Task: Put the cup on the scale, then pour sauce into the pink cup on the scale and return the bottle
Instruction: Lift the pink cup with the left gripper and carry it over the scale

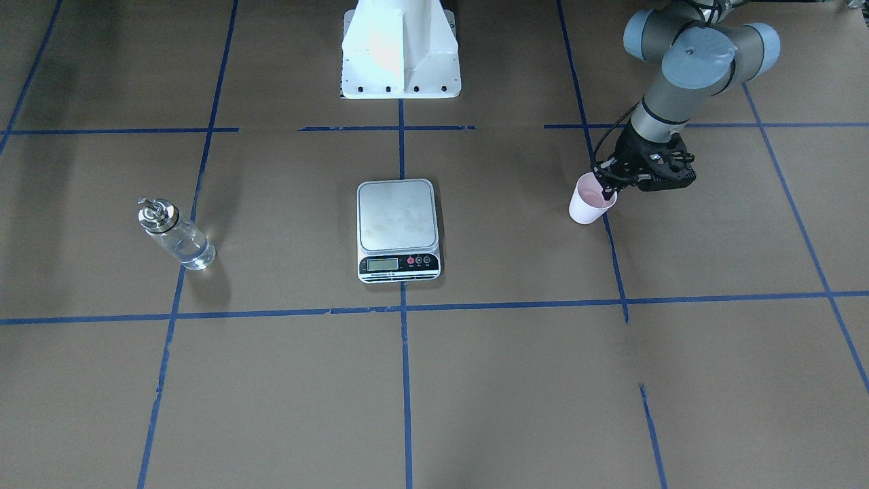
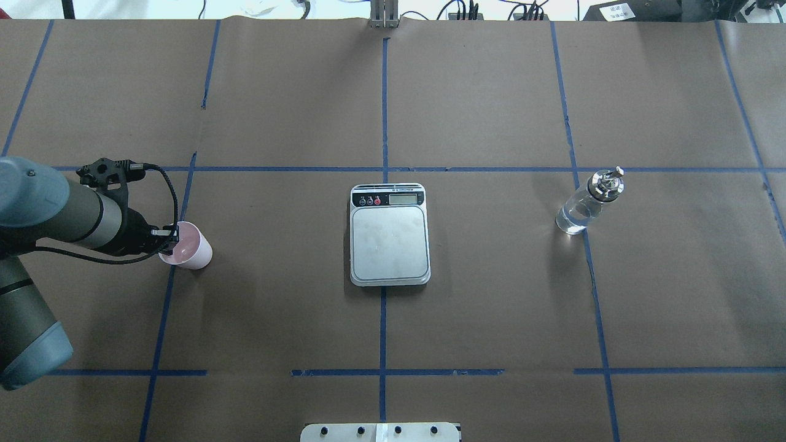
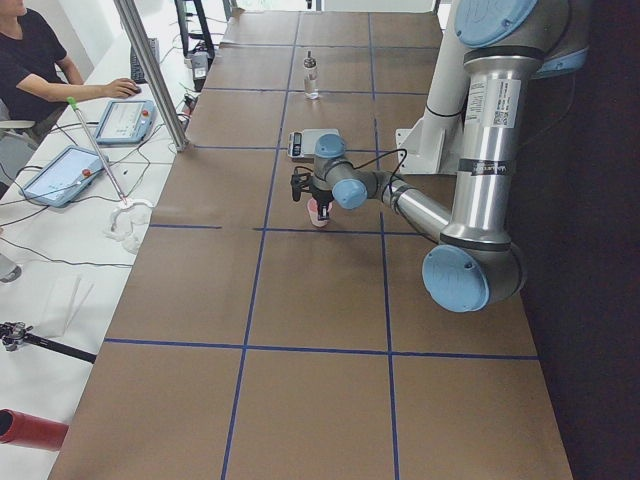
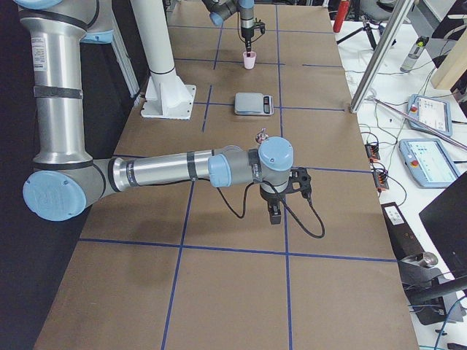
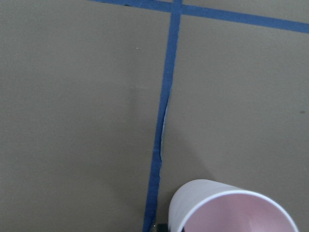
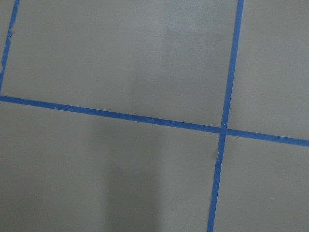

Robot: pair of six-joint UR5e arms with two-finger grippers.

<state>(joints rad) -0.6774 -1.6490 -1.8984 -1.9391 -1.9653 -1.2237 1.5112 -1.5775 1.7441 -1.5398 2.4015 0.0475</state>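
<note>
The cup (image 1: 588, 202) stands on the tabletop (image 1: 516, 380), well apart from the scale (image 1: 397, 216). The left fingers (image 1: 604, 187) appear closed on its rim wall, one inside. Light, thin and probably squashy, it wants a gentle rim pinch, kept upright. Whether the right fingers (image 4: 274, 214) are parted cannot be told.

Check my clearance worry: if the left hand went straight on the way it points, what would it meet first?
The pink cup: the left hand points down right at its rim, seemingly touching it, though the depth is unclear.
</note>
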